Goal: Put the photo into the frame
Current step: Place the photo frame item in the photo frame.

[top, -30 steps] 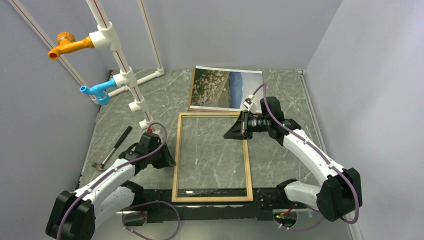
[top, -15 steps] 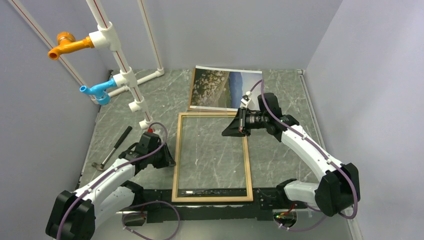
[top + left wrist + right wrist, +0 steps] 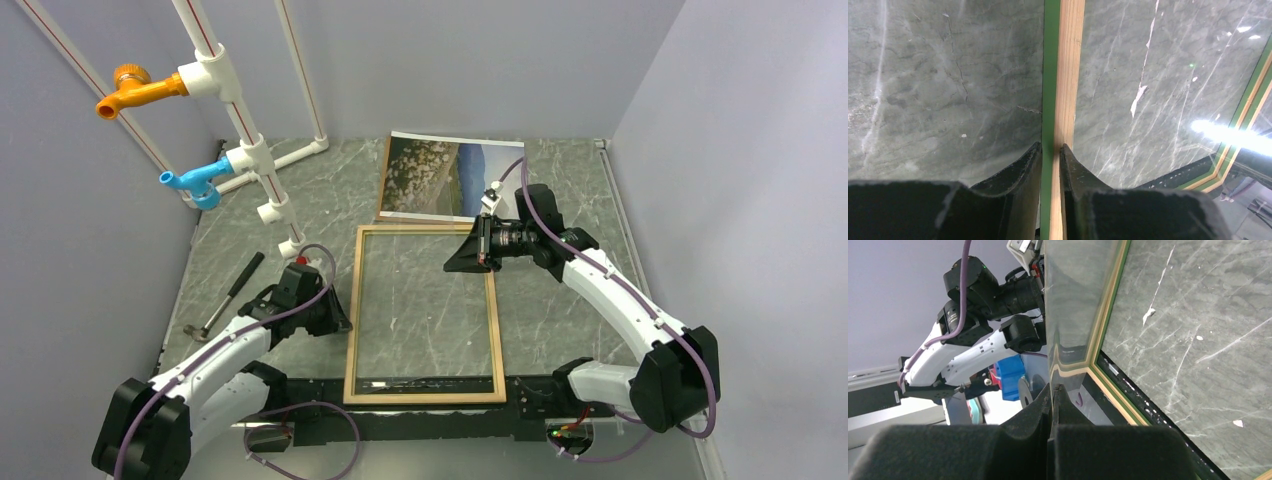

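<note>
The frame point(image 3: 494, 330) lies flat mid-table with its pale wood face up. My left gripper point(image 3: 343, 322) is shut on its left rail; the left wrist view shows the wood-and-green rail point(image 3: 1070, 75) pinched between the jaws of the left gripper point(image 3: 1050, 146). Over the frame's far right corner, my right gripper point(image 3: 452, 265) is shut on a thin clear pane. In the right wrist view this pane point(image 3: 1073, 300) rises edge-on from the closed right gripper point(image 3: 1053, 386). The photo point(image 3: 452, 178) lies picture side up behind the frame, touched by neither gripper.
A hammer point(image 3: 225, 296) lies left of the left arm. A white pipe stand point(image 3: 262, 190) carries an orange tap point(image 3: 135, 90) and a blue tap point(image 3: 195, 182) at the back left. Grey walls close in both sides and the back.
My right gripper has barely moved with the pane. The left gripper and the frame have not moved.
</note>
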